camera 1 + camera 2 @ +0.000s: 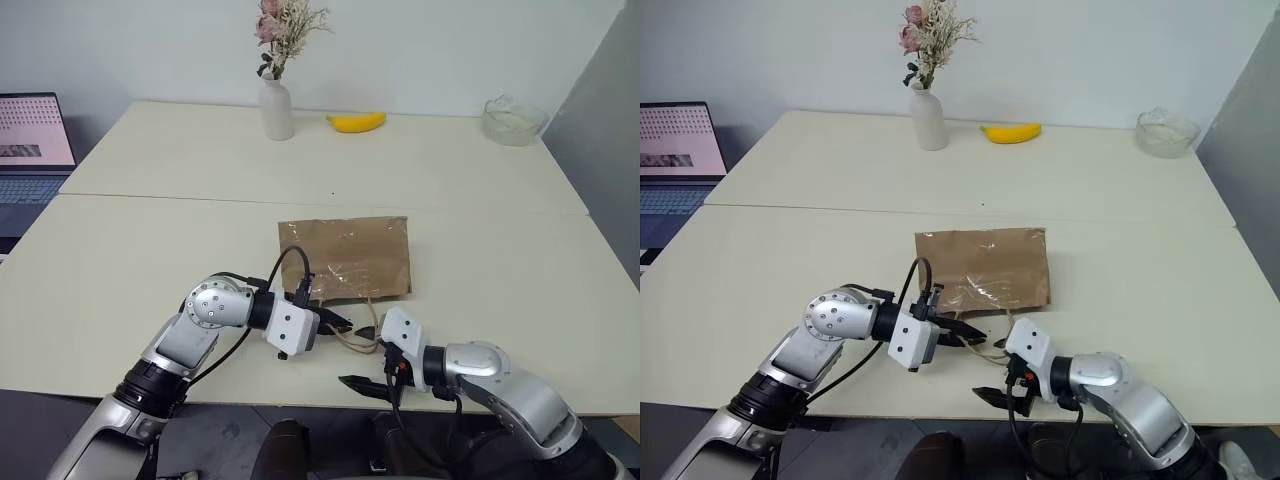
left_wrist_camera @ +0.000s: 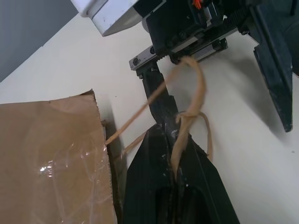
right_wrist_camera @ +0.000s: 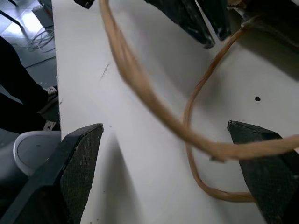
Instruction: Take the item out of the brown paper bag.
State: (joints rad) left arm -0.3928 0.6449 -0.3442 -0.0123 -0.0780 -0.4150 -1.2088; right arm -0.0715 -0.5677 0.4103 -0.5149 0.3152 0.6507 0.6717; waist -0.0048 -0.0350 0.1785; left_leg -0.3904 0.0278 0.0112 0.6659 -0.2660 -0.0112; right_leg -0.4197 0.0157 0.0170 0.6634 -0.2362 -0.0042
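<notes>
Brown paper bag (image 1: 346, 259) near table's (image 1: 150, 250) front edge: keep left gripper (image 2: 175, 154) clamped on one handle (image 2: 187, 135), slip wide-open right gripper (image 3: 173, 154) around the other loop (image 3: 140, 88).

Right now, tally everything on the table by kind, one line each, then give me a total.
brown paper bag: 1
banana: 1
white vase of dried flowers: 1
clear glass bowl: 1
Total: 4
</notes>
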